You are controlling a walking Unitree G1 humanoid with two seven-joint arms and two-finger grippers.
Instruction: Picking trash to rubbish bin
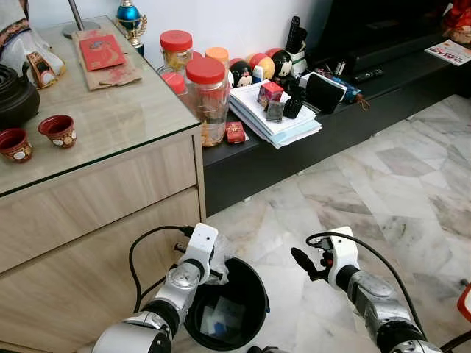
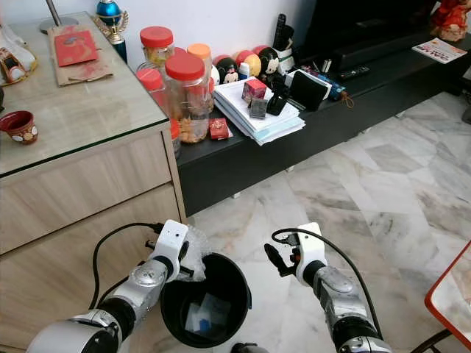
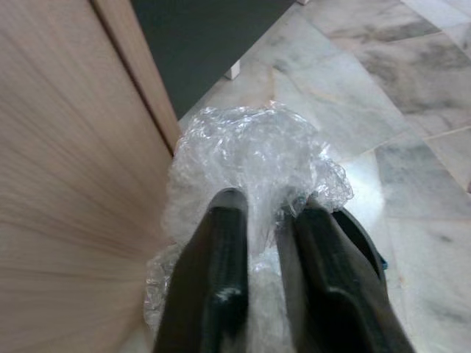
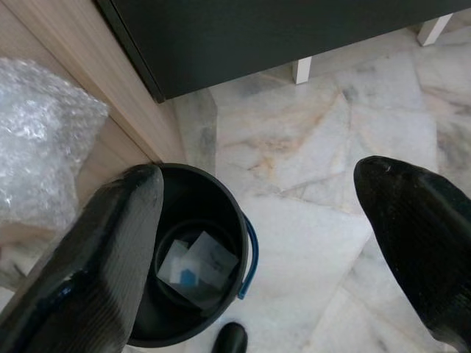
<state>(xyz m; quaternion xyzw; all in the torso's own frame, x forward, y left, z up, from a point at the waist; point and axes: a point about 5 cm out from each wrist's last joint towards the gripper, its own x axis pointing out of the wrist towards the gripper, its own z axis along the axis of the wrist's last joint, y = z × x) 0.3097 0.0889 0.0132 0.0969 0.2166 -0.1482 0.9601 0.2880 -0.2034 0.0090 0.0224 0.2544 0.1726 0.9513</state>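
Nearest of all, low between the two silver arms: black rubbish bin standing upright on the marble floor, open mouth up, a few pale scraps of paper lying at its bottom. Left pincer seen at the bin's left rim, its black fingers nearly together and pinching a crumpled wad of clear bubble wrap; wad held just over the rim's edge, hard against the wooden cabinet, not yet inside the bin. Right pincer hung in the air just right of the bin, fingers spread wide, gripping nothing, pointed towards the bin with its black cable looping behind. Up on the cabinet's glass-topped bench: two small red cups near the front, a red packet on brown paper further back, a dark pot at the left border. Beside the cabinet, a low black shelf crowded with red-lidded jars, a stack of white papers bearing small boxes, round painted figurines and remote controls further along.
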